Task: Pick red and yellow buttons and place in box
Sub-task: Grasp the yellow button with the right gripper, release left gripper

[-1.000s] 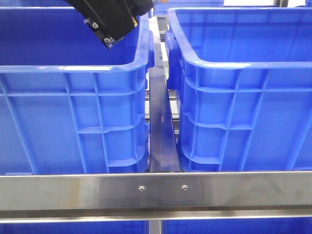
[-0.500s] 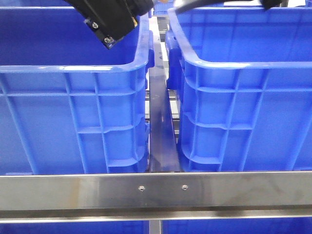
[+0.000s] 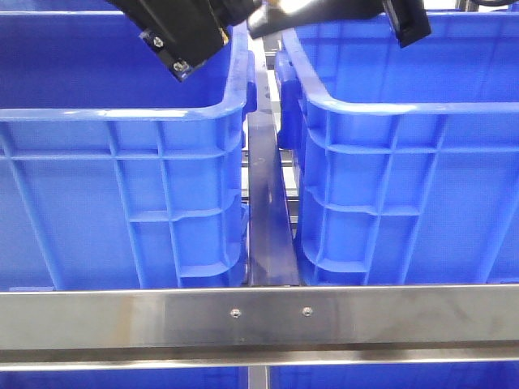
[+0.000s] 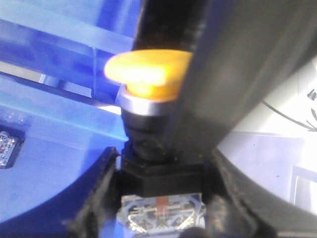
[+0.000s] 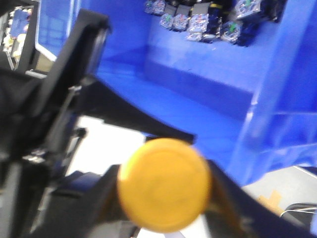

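A yellow button with a domed cap, metal collar, black body and clear block sits in my left gripper, whose fingers are shut on its body. A dark finger of the other arm crosses beside the cap. In the right wrist view the same yellow cap faces the camera, filling the gap of my right gripper. Whether those fingers press on it is unclear. No red button shows. Two blue boxes stand side by side, left and right. Both arms meet above them.
A steel rail runs across the front, and a dark bar fills the gap between the boxes. Several button units lie against the far wall of the box in the right wrist view. Another clear block lies below the left gripper.
The right arm has come down into the front view from the top edge, reaching toward the left arm. The left arm has stayed still.
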